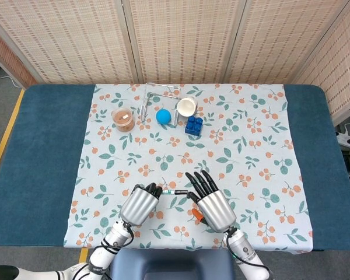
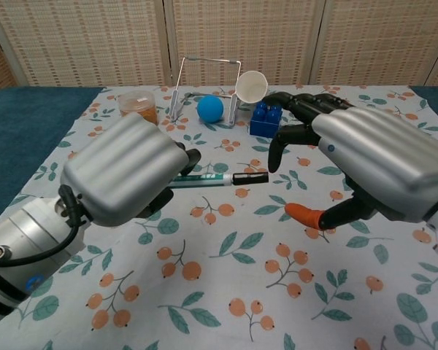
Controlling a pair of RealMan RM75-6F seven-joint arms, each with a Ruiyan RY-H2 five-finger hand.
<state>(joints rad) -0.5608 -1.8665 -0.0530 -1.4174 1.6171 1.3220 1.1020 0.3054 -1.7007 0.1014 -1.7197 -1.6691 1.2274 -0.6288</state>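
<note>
My left robot hand [image 2: 124, 179] is curled around a marker pen [image 2: 215, 179], holding it level above the floral cloth [image 1: 251, 134] near the front edge of the worktop [image 1: 46, 151]. The pen's black cap end sticks out to the right of my fingers. Just beside that cap is my right robot hand [image 2: 372, 164], holding nothing, its dark fingers [image 2: 296, 109] spread and reaching over the pen's tip; I cannot tell whether they touch it. Its orange-tipped thumb [image 2: 303, 214] points left above the cloth.

Well apart from both hands, at the far side of the cloth, stand from left to right a clear jar [image 1: 123, 119] with brown contents, a wire stand [image 1: 149, 99], a blue ball [image 1: 163, 116], a white cup [image 1: 186, 107] tipped on its side, and a blue building block [image 1: 193, 125].
</note>
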